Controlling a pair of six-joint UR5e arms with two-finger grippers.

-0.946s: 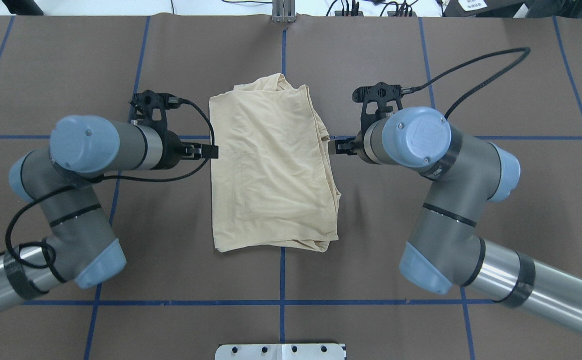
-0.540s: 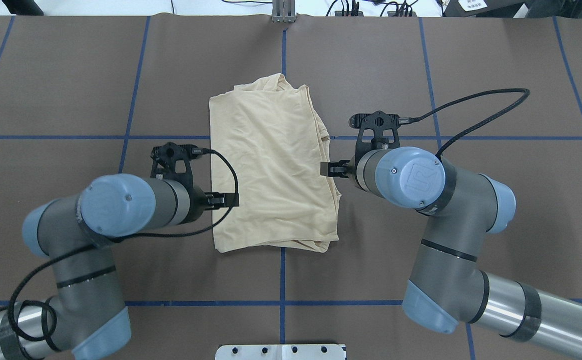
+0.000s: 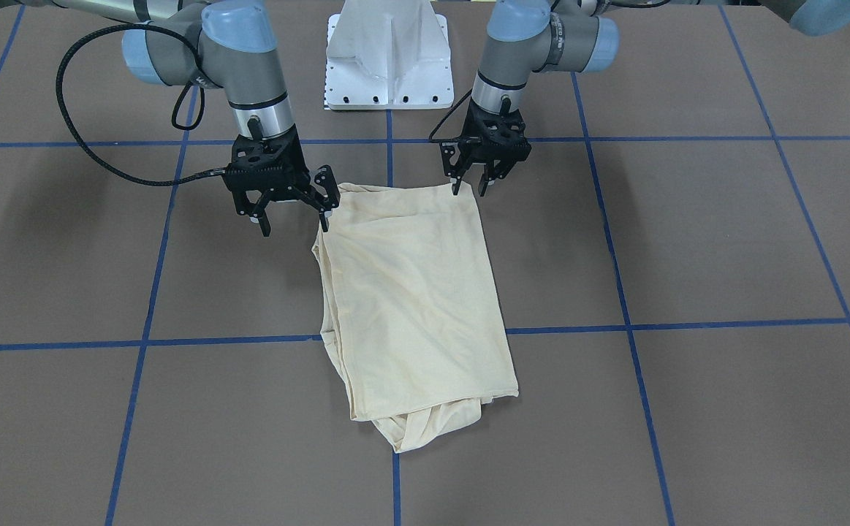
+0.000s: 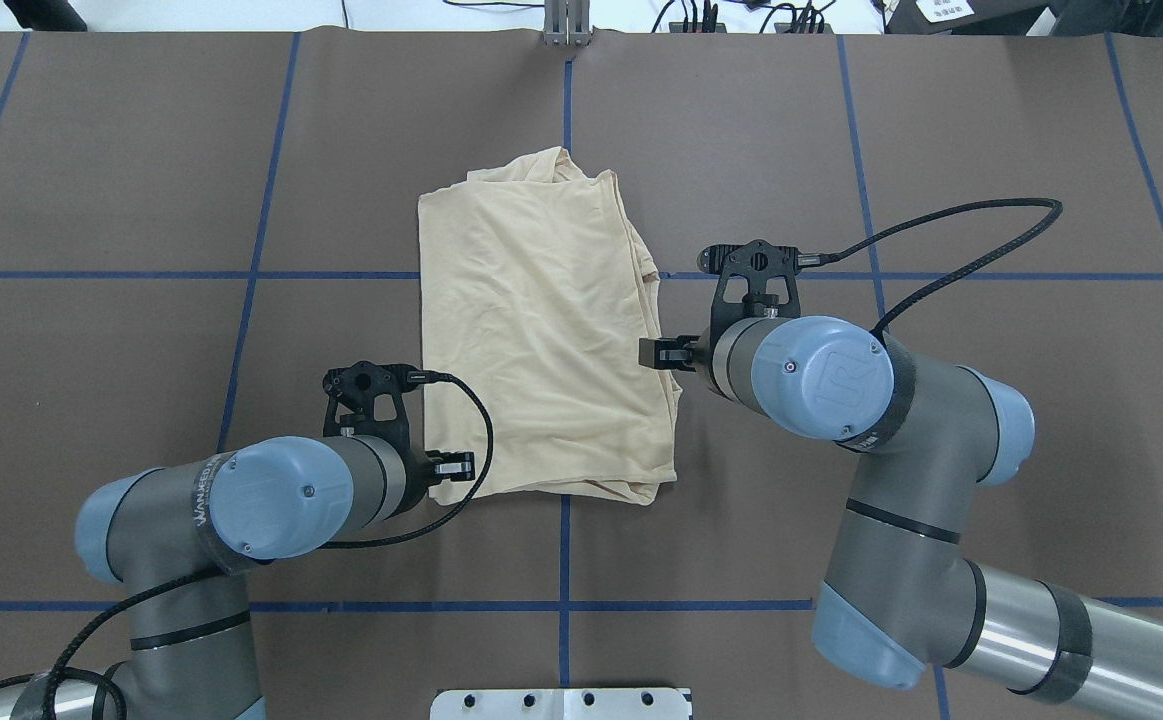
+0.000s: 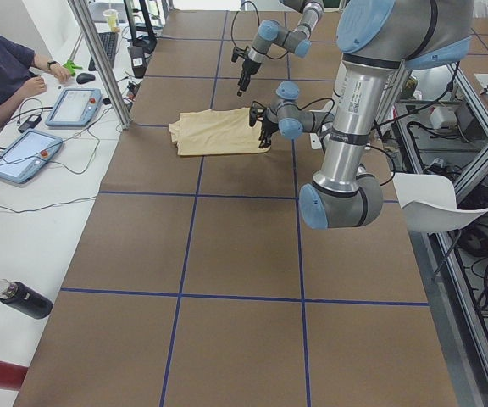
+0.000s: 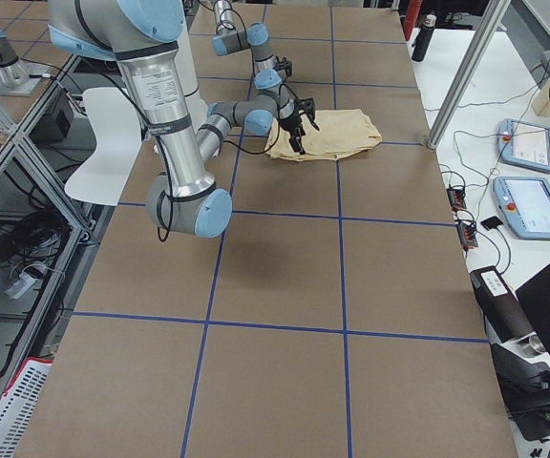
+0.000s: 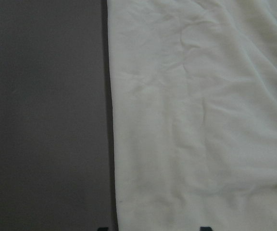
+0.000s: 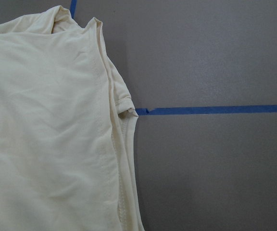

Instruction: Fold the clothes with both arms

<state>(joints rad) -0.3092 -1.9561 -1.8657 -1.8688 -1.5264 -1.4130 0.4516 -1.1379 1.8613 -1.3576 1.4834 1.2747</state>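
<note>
The cream-yellow shirt (image 3: 417, 292) lies folded into a flat rectangle at the table's middle (image 4: 541, 330), print and neck label hidden. My left gripper (image 3: 470, 191) is open and empty, hovering at the shirt's robot-side left corner (image 4: 453, 465). In the left wrist view the shirt's edge (image 7: 114, 144) runs between the fingertips (image 7: 203, 228). My right gripper (image 3: 295, 228) is open and empty, above the shirt's right side edge (image 4: 659, 352). The right wrist view shows that bunched edge (image 8: 121, 144) beside bare table.
Blue tape lines (image 4: 563, 560) grid the brown table. The white pedestal base (image 3: 388, 58) stands behind the shirt. An operator (image 5: 2, 72) sits at a side bench with tablets (image 5: 24, 157) and bottles (image 5: 24, 301).
Both arms have moved toward the robot along the shirt's side edges, the left from mid-edge down to the near corner, the right a shorter way. The shirt has not moved.
</note>
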